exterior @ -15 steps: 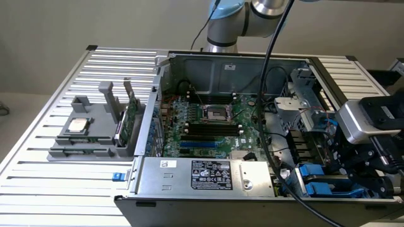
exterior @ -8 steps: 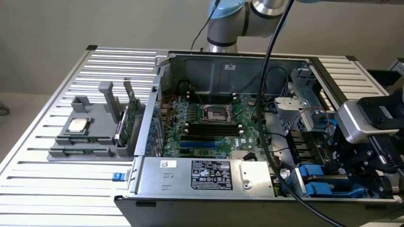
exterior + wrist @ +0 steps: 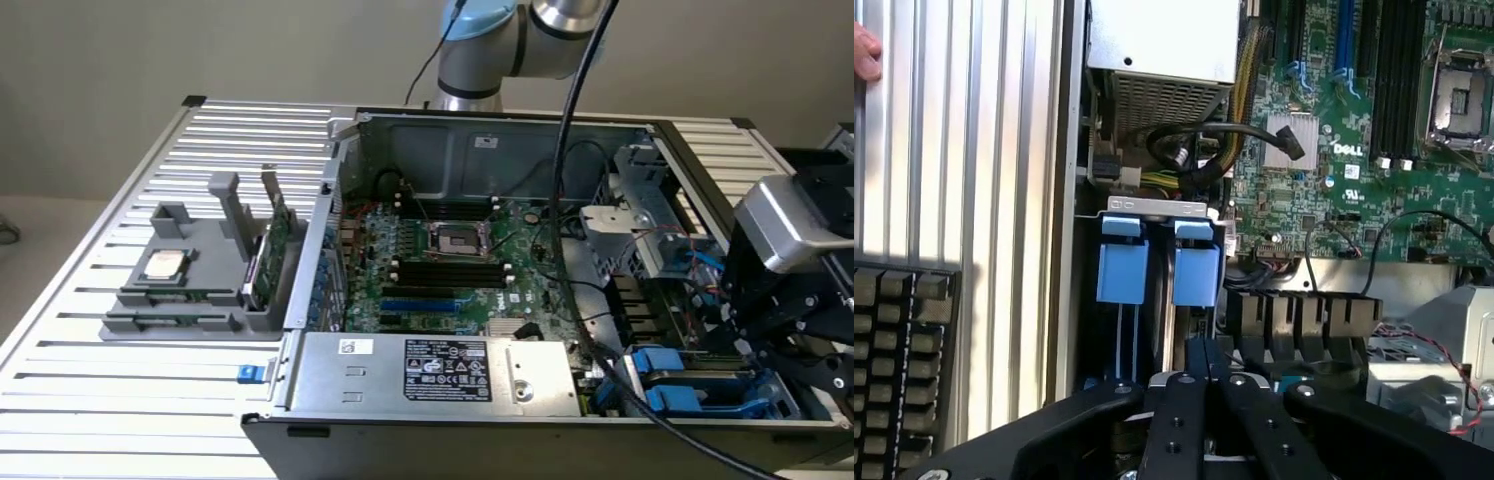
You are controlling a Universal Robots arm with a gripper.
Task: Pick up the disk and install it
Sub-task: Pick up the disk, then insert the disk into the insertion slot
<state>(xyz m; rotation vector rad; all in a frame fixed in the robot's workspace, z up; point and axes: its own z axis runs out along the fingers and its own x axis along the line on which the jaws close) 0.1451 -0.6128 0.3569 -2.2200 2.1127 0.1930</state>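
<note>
Slatted aluminium table (image 3: 120,400) carries an open computer case (image 3: 320,430) laid on its side. Nearest me, along the case's front edge, the grey power supply (image 3: 441,365) lies label up. A small blue clip (image 3: 247,372) sits on the slats just beside the case's near corner on the exterior view's left.

Over the opposite near corner I have the gripper (image 3: 1204,348) hanging above the drive bay, its black fingers pressed together with nothing between them. Just past the fingertips, two blue disk carriers (image 3: 1122,265) (image 3: 1196,270) stand side by side, seated in the bay under a silver bracket. Only their blue fronts show, and I cannot tell the two apart.

A keyboard (image 3: 899,350) lies on the slats beside the case, and a person's fingertip (image 3: 862,50) rests on the table farther along.

Deeper in the case is the green motherboard (image 3: 454,290) with its CPU socket (image 3: 447,240). Toward the table's edge on the exterior view's left, a grey fixture (image 3: 174,320) holds a square silver chip (image 3: 163,265) and an upright green circuit card (image 3: 274,255). Behind the case's far wall rises the arm's base (image 3: 467,70).
</note>
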